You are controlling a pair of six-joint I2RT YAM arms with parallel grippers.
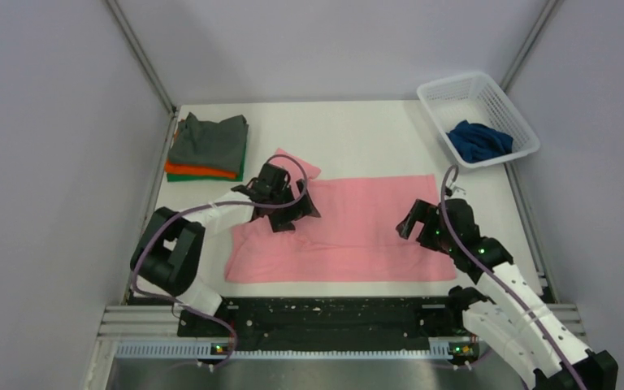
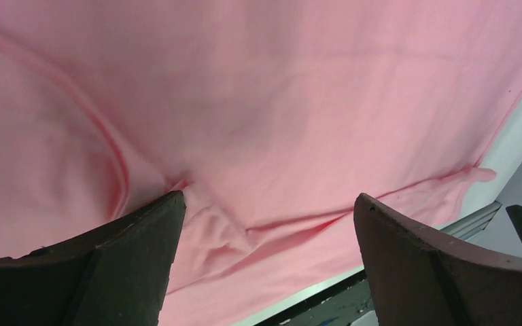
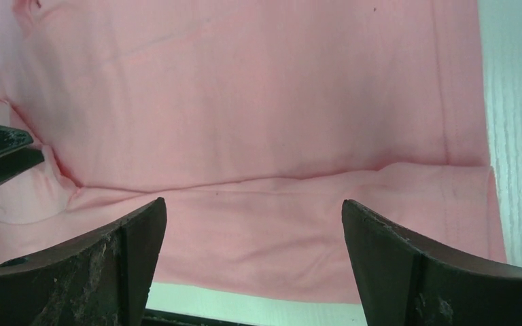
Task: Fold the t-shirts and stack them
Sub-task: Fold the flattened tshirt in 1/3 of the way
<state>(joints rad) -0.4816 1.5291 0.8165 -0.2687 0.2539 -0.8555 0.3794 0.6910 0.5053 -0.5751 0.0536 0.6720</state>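
Five shirts counted. Pink cloth t-shirt (image 1: 357,219) spread mid-table, partly hidden under left gripper (image 2: 268,204); right gripper (image 3: 251,207) likewise held wide open. Far-left corner: orange shirt (image 1: 199,170), green shirt (image 1: 180,176) seen only as edges under dark grey shirt (image 1: 211,140). Far-right corner: navy shirt (image 1: 478,140) in white lattice basket (image 1: 455,84).

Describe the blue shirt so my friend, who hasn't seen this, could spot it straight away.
At the far right corner of the table sits a white lattice basket. The navy shirt lies crumpled inside it, while the pink shirt lies flat mid-table and the rest are folded in a stack at far left.
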